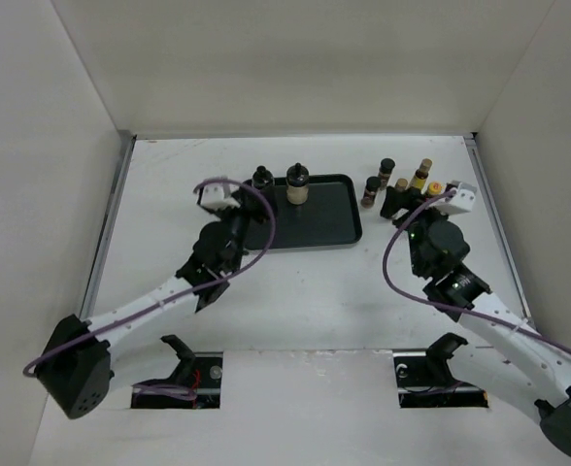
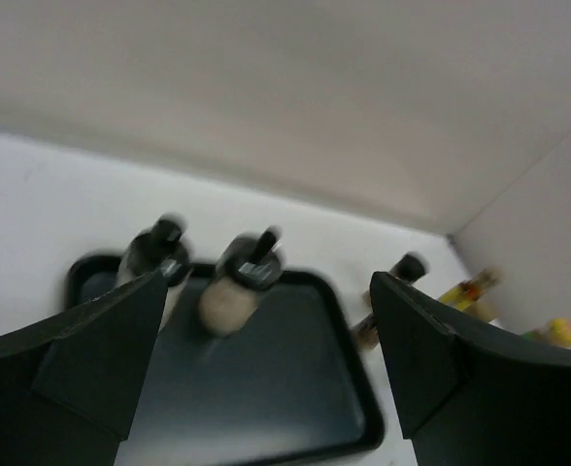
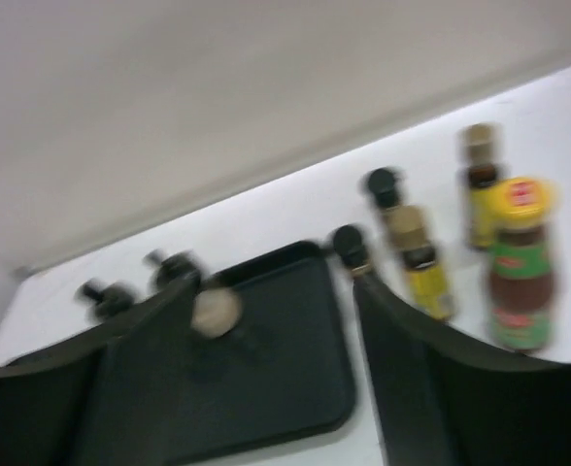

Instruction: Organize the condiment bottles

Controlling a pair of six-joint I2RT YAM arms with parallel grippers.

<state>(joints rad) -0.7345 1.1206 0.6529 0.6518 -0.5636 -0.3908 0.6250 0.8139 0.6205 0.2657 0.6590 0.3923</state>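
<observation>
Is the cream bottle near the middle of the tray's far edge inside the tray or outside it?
Inside. The cream bottle stands upright on the floor of the tray, just within the far rim.

readable text: none | condiment bottles (image 3: 520,277) labels: too blurred to read

Top view looking down from the near side, wrist views low (blurred), sharing the tray (image 1: 329,218)
</observation>
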